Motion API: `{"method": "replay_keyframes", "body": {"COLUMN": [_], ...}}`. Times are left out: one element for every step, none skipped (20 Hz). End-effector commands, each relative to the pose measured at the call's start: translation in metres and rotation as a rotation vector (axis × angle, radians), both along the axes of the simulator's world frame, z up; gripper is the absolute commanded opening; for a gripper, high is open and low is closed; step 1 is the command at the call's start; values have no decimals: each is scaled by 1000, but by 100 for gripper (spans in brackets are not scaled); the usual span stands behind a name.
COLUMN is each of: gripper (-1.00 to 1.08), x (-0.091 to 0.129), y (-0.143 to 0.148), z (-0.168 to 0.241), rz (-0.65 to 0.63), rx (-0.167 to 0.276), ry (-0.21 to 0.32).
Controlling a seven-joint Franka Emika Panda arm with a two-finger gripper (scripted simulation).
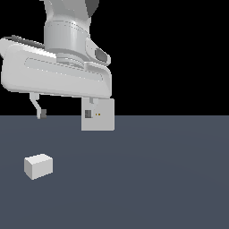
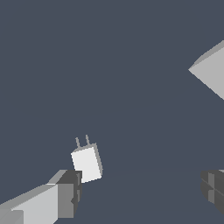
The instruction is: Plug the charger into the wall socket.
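The charger (image 1: pixel 38 166) is a small white block lying on the dark floor at the exterior view's lower left; in the wrist view the charger (image 2: pixel 87 162) shows two thin prongs at one end. The wall socket (image 1: pixel 98 115) is an upright white square plate with two tiny orange dots, partly covered by one finger; its corner shows in the wrist view (image 2: pixel 212 72). My gripper (image 1: pixel 65 113) hangs open and empty well above the floor, above and to the exterior view's right of the charger. Its fingers (image 2: pixel 65 194) are spread wide.
The flat dark grey floor (image 1: pixel 156 179) stretches around both things. The arm's large white hand body (image 1: pixel 56 71) fills the upper left of the exterior view. Nothing else shows.
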State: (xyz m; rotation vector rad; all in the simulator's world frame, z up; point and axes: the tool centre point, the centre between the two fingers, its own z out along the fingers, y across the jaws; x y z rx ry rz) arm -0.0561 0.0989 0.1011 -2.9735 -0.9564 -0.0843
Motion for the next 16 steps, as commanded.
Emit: {"method": "replay_keyframes", "body": {"gripper": [100,100,100,100,100,100,100,100,100,100,100,100,100,100,100,100], "x": [-12,-16,-20,-24,-28,-31,-34,-37,-39,-41,-43,-44,-45,-45,-45,-45], "y": [11,15,18,21,23,25,27,29,30,31,32,33,33,33,33,33], "z": [-11,-14,-18,-21,-24,-27,-29,-31,-33,-35,-36,-37,-38,-39,-39,-38], "rz": [79,105,129,152,173,191,208,223,235,246,255,262,266,269,270,264], "rx": [5,7,9,10,11,13,14,14,15,16,16,16,17,17,16,16], "ry": [-6,-7,-9,-10,-11,-12,-13,-14,-15,-15,-16,-16,-16,-16,-16,-15]}}
